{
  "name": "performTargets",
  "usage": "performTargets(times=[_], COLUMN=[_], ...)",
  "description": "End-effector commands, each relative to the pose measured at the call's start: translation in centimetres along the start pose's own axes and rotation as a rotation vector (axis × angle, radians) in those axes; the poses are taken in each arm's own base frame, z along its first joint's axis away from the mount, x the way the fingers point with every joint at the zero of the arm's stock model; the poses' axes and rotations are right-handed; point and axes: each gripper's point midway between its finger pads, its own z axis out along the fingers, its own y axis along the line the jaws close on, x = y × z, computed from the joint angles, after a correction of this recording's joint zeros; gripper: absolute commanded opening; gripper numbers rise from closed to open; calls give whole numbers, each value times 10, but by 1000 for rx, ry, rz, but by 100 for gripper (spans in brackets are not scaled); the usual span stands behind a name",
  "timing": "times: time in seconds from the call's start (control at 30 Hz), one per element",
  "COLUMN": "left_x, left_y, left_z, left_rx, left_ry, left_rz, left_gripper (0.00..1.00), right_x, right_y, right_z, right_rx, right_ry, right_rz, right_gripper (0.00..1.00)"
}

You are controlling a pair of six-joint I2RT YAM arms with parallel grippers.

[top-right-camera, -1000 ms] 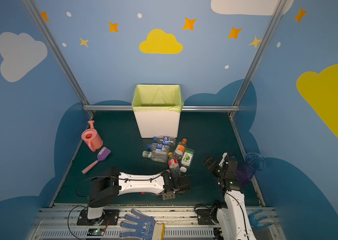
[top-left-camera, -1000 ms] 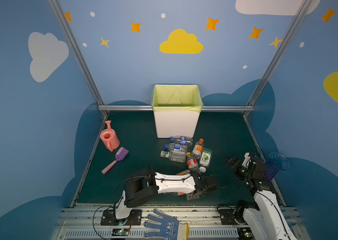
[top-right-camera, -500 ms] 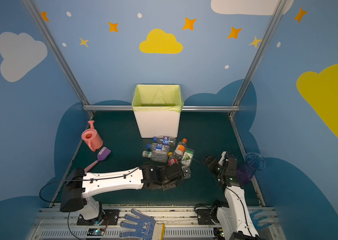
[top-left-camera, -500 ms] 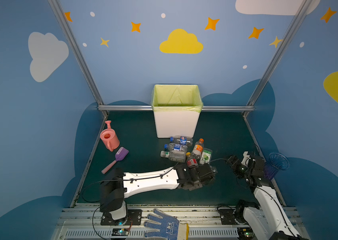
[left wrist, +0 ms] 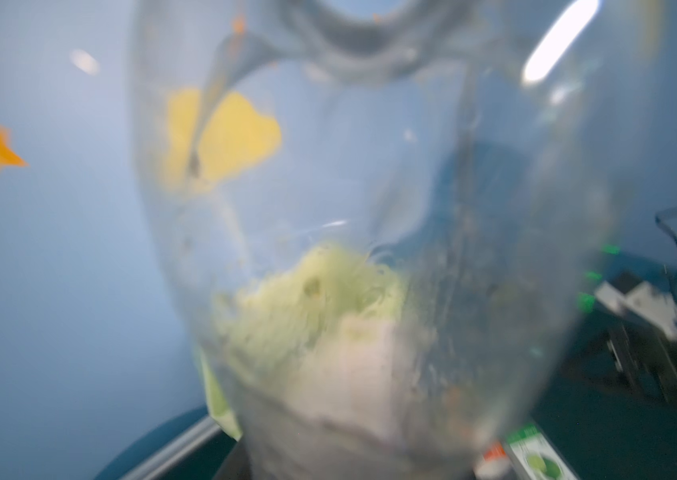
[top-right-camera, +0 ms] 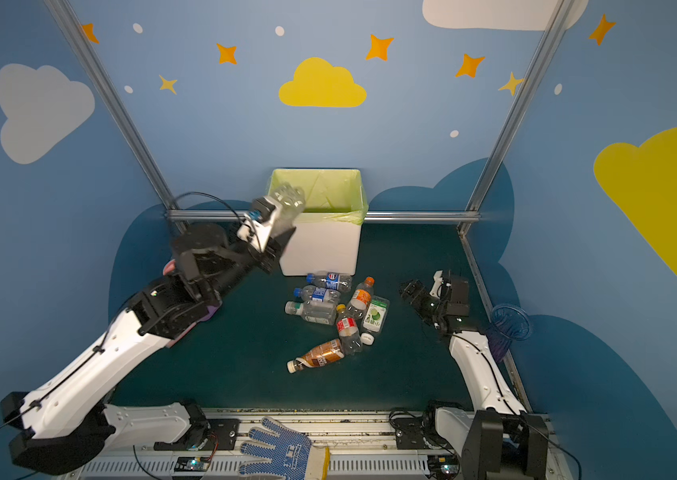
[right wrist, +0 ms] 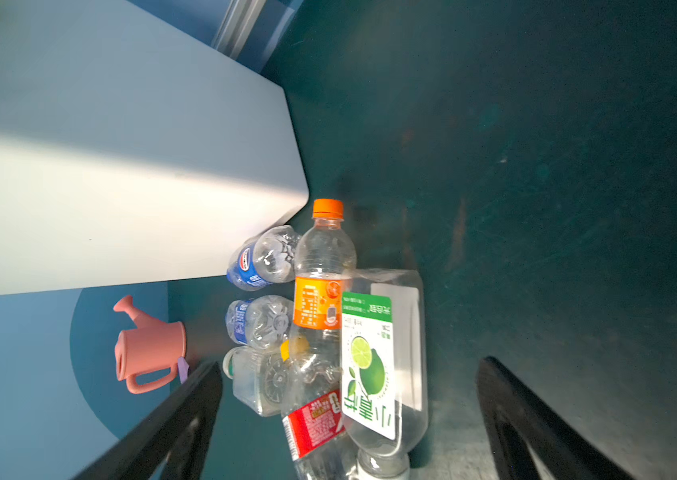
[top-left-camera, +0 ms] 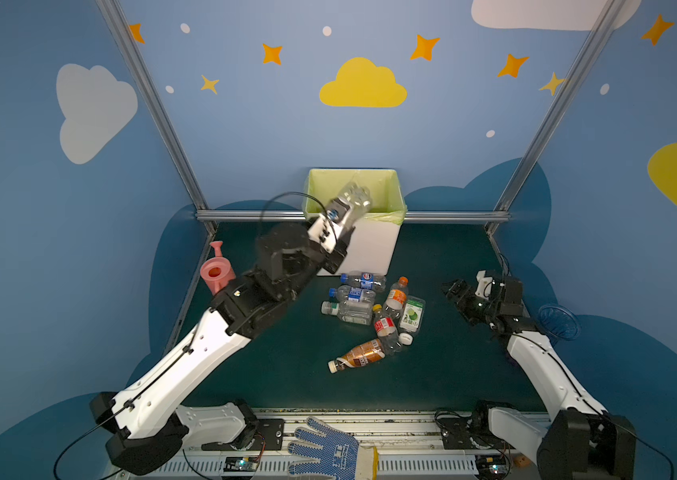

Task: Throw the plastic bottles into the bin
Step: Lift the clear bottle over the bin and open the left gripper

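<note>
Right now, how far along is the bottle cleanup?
Done: nothing visible inside the bin. In hand: left gripper shut on a clear bottle at the bin's rim, not yet dropped. Left: about seven bottles on the table beside the open right gripper.

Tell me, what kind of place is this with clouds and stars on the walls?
Probably a robot practice booth dressed up like a playroom: painted yellow cloud and stars on blue walls, two robot arms bolted to a metal rail in front, and plastic bottles lying beside a lined bin.
</note>
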Motion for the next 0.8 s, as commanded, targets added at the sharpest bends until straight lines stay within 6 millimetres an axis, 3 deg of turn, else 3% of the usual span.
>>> performTargets(times=[0.0,0.13,0.23,0.3,0.37,0.43,0.47,0.53,0.67,0.77], left_x=[-76,-98,-81,-48,6,40,42,28,-32,-51], left_y=[25,52,62,70,74,75,72,67,69,61], left_z=[-3,30,77,123,172,199,204,203,183,165], left_rx=[3,-1,5,2,-14,-29,-20,31,86,115], left_ry=[-266,-344,-327,-231,-65,43,60,34,-153,-188], left_rz=[-30,-118,-207,-294,-379,-431,-436,-428,-437,-414], left_gripper=[47,47,49,50,55,62,69,77,99,100], right_x=[-9,-14,-18,-18,-18,-15,-13,-11,-5,2], right_y=[12,12,11,9,9,9,9,8,1,-6], right_z=[0,-5,-11,-14,-14,-14,-15,-18,-18,-17], right_rx=[-16,16,39,48,45,45,46,52,69,97], right_ry=[-11,-20,-43,-52,-47,-32,-24,-24,-17,2], right_rz=[-30,-53,-64,-64,-63,-60,-64,-69,-50,-36], right_gripper=[94,94,94,94,94,94,94,94,94,94])
